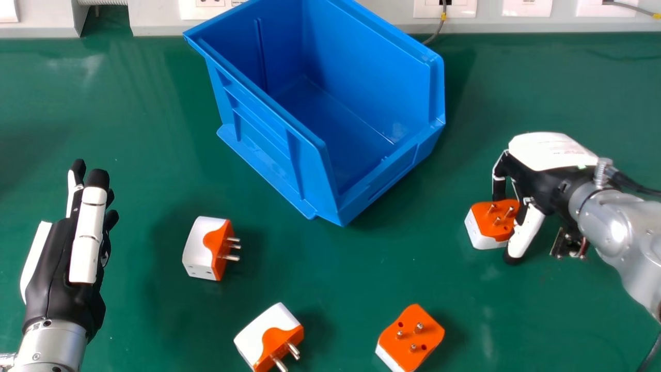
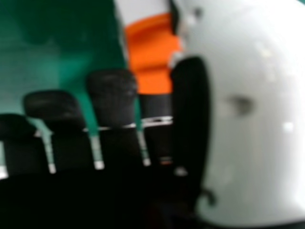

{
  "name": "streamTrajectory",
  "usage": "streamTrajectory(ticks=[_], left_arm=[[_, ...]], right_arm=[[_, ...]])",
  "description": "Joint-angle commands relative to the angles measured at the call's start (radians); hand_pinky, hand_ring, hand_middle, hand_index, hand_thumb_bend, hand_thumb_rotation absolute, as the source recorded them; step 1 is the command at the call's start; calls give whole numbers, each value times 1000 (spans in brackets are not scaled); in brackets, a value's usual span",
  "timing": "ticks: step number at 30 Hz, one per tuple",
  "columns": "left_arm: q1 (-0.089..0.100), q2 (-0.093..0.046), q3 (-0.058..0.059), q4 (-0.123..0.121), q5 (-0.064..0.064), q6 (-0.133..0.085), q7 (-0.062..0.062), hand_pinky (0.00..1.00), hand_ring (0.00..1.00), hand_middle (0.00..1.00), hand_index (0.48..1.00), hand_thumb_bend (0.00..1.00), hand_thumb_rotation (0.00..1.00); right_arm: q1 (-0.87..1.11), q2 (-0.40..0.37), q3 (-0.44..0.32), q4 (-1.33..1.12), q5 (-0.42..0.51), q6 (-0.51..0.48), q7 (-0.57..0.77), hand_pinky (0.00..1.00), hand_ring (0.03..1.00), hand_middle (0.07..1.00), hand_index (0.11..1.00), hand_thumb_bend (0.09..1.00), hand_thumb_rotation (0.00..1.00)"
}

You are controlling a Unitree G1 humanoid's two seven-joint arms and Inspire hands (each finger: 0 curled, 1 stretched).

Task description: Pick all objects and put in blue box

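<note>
head view: r hand (image 1: 550, 152) is bent down over an orange/white adapter (image 1: 483, 227), fingers curled on its far side & thumb on the near side, so it's pinched btwn them. that adapter is on the r side of the green table (image 1: 103, 129), well apart from the blue box (image 1: 273, 150), its 3 metal pins up, orange face on top, white body below. 3 more lie loose: l adapter (image 1: 199, 253) on its side, pins pointing r; mid adapter (image 1: 263, 336) tilted, pins toward the near edge; near-r adapter (image 1: 410, 336) pins up. l hand (image 1: 85, 232) is at far l, fingers straight, holding nothing. r hand view: adds the fingertips (image 2: 112, 93), black & side by side w/ gaps btwn; orange shows btwn the nearest finger & big pale thumb (image 2: 248, 143), meeting white in a curved line.
</note>
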Motion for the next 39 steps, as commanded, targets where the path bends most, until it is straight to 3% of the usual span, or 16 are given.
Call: streamTrajectory(ticks=[1, 3, 9, 11, 12, 18, 27, 39], left_arm=[[-12, 12, 4, -8, 3, -4, -1, 997, 1000, 1000, 1000, 617, 1000], [-16, 14, 3, -6, 4, -1, 0, 997, 1000, 1000, 1000, 616, 1000], [-18, 17, 2, -15, 7, 15, 1, 997, 1000, 1000, 1000, 613, 1000], [-16, 17, 1, -22, 10, 22, 4, 997, 1000, 1000, 1000, 613, 1000], [-16, 17, 0, -23, 11, 23, 4, 997, 1000, 1000, 1000, 613, 1000], [-23, 19, 0, -14, 15, 24, 0, 998, 1000, 1000, 1000, 608, 1000], [-41, 23, 2, 4, 19, 28, -6, 999, 1000, 1000, 1000, 605, 1000], [-58, 20, -1, 15, 23, 32, -1, 997, 1000, 1000, 1000, 605, 1000]], right_arm=[[14, -35, -27, -41, 17, -15, 9, 41, 96, 301, 166, 437, 0], [27, -45, -38, -68, 21, -19, 11, 50, 104, 362, 179, 469, 0], [90, -81, -86, -203, 26, -16, 29, 63, 116, 426, 204, 502, 0], [123, -99, -108, -269, 36, -22, 40, 63, 116, 426, 204, 502, 0], [136, -104, -119, -294, 41, -25, 45, 72, 127, 433, 259, 503, 0], [257, -152, -212, -534, 87, -33, 87, 80, 135, 443, 368, 507, 0], [391, -148, -353, -838, 172, -9, 156, 97, 152, 449, 427, 508, 0], [342, -98, -361, -984, 201, 7, 218, 88, 139, 450, 473, 509, 0]])
